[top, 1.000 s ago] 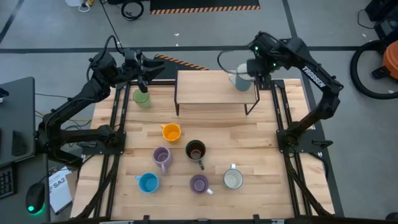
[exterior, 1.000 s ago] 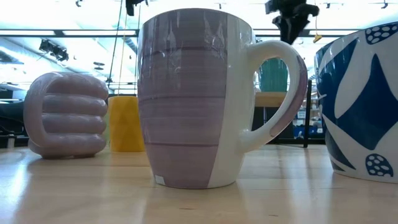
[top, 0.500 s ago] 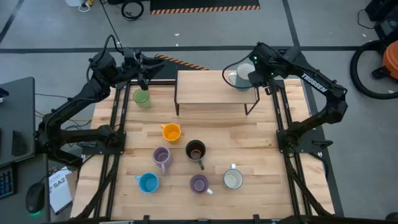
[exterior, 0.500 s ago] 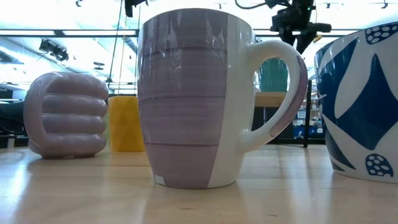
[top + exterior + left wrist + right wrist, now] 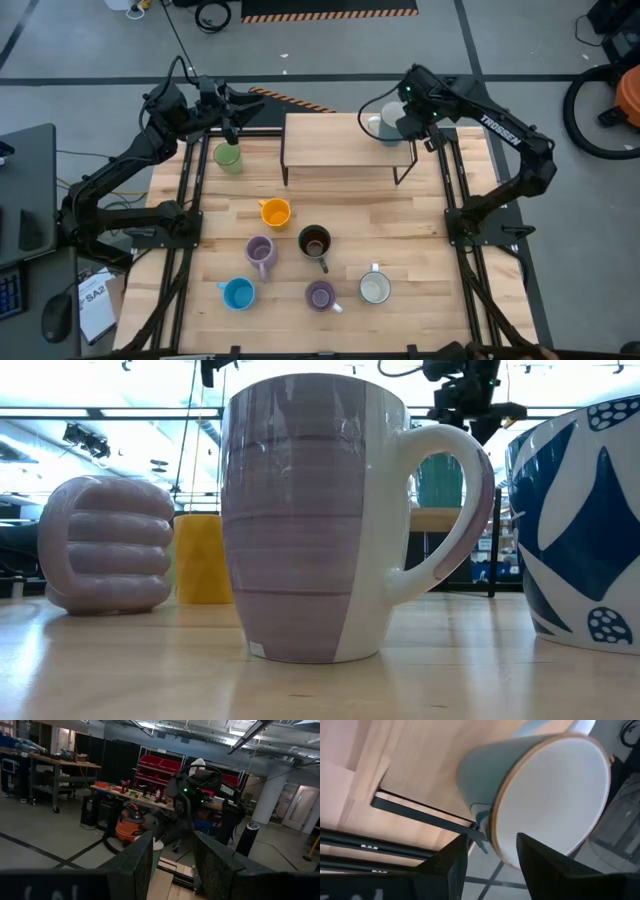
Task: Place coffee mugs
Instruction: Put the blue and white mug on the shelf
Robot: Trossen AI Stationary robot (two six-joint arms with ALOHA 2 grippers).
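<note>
**Status: one pale blue-green mug at the shelf, seven pending**

I hold the right gripper [image 5: 400,122] over the wooden shelf [image 5: 340,142], fingers spread around the pale blue-green mug's [image 5: 540,790] rim. Left gripper [image 5: 233,130] waits, fingers parted, above the green mug [image 5: 228,157]. Seven ceramic mugs remain on the slatted wood desk [image 5: 420,230].

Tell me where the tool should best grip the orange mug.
Probably the rim of the orange mug: it stands upright, mouth open upward. Come straight down with one finger inside, one outside, on the wall facing the shelf; its handle looks to point toward the table's near edge.
</note>
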